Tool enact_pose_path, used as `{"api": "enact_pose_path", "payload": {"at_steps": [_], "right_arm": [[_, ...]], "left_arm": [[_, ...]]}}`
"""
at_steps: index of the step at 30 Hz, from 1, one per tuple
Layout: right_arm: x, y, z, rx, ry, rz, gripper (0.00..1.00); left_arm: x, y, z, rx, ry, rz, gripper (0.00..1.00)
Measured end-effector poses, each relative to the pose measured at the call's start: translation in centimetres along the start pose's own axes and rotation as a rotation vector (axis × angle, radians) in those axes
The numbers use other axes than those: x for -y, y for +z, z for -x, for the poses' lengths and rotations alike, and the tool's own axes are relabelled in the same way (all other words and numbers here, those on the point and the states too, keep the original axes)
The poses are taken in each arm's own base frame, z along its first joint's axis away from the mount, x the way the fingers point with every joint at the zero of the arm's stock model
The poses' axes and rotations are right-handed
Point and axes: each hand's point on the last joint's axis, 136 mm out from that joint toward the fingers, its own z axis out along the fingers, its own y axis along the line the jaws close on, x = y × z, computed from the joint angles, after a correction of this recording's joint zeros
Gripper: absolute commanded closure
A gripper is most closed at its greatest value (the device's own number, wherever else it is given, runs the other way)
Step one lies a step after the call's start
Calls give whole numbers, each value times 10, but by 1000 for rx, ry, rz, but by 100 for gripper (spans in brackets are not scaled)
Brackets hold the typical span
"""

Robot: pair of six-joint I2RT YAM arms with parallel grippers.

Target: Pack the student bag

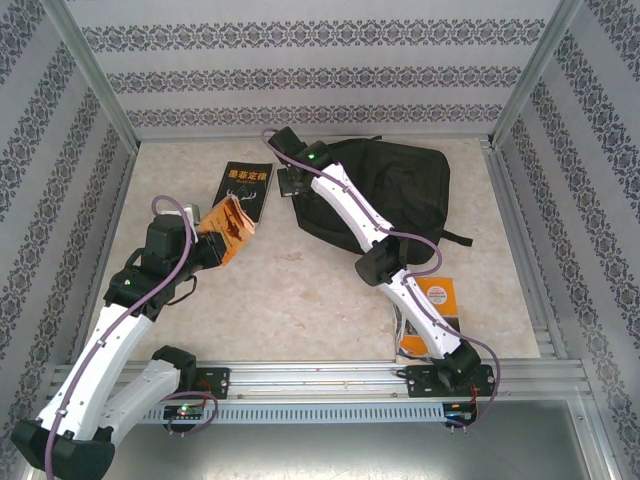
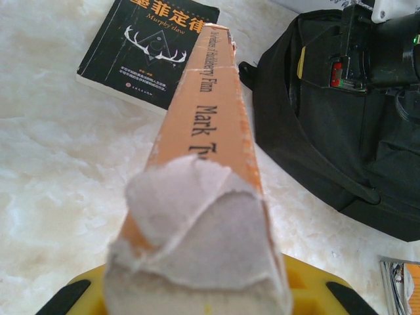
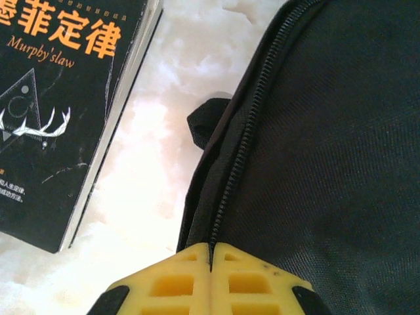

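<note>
We see a black backpack, a black book with orange lettering and white antlers, an orange Mark Twain paperback torn to white, a cream marbled counter, and a yellow right end effector.

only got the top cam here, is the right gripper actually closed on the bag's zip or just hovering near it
observer: In the right wrist view the right gripper has its yellow jaws pressed together just where the zip of the large black fabric backpack runs into them. Whether they pinch a pull is hidden.
operator: ok, what's the orange thing in the left gripper
observer: An orange paperback book. In the left wrist view its spine reads Mark Twain.
operator: and the thin black-covered book by the bag
observer: Its cover reads Murphy's law.
</note>
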Motion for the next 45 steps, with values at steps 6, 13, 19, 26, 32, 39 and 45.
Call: {"api": "enact_pose_path", "payload": {"at_steps": [6, 13, 19, 26, 32, 39, 45], "right_arm": [[1, -7, 0, -4, -28, -2, 100], [-6, -63, 5, 32, -125, 26, 100], [-14, -131, 0, 73, -214, 46, 100], [-16, -187, -8, 138, -309, -8, 100], [-11, -186, -25, 99, -402, -130, 100], [14, -158, -57, -24, -517, -316, 100], [59, -154, -95, -91, -491, -327, 100]], "left_arm": [[0, -1, 0, 3, 0, -1, 100], [0, -2, 1, 7, -1, -3, 100], [7, -8, 3, 8, -19, -34, 100], [29, -27, 23, 43, -16, -115, 100], [38, -25, 19, 3, -22, -158, 100], [42, -24, 15, -19, -24, -183, 100], [43, -18, 5, -53, -29, -200, 100]]}}
